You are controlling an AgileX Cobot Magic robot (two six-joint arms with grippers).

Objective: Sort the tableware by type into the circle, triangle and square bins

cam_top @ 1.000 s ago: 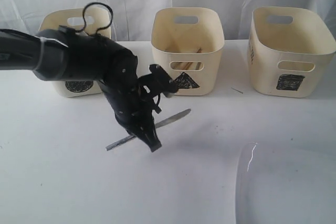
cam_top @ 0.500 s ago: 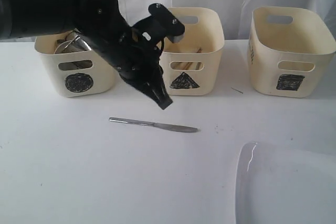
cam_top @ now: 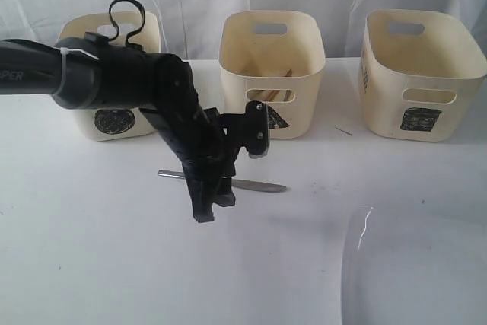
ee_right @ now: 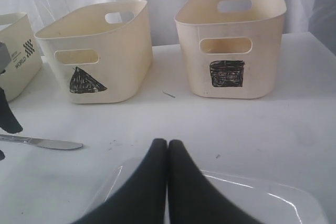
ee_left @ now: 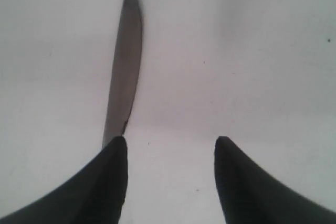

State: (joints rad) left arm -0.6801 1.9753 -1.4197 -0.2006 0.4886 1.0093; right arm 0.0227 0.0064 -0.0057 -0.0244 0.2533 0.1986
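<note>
Left wrist view: end effector (ee_left: 170, 142) open, beside knife (ee_left: 125, 61).

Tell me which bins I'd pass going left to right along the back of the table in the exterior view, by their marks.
circle bin → triangle bin → square bin

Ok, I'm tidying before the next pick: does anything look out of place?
A steel knife lies loose on the table before the triangle bin, unsorted; the white plate also sits outside the bins. A tiny dark sliver lies near the square bin.
</note>
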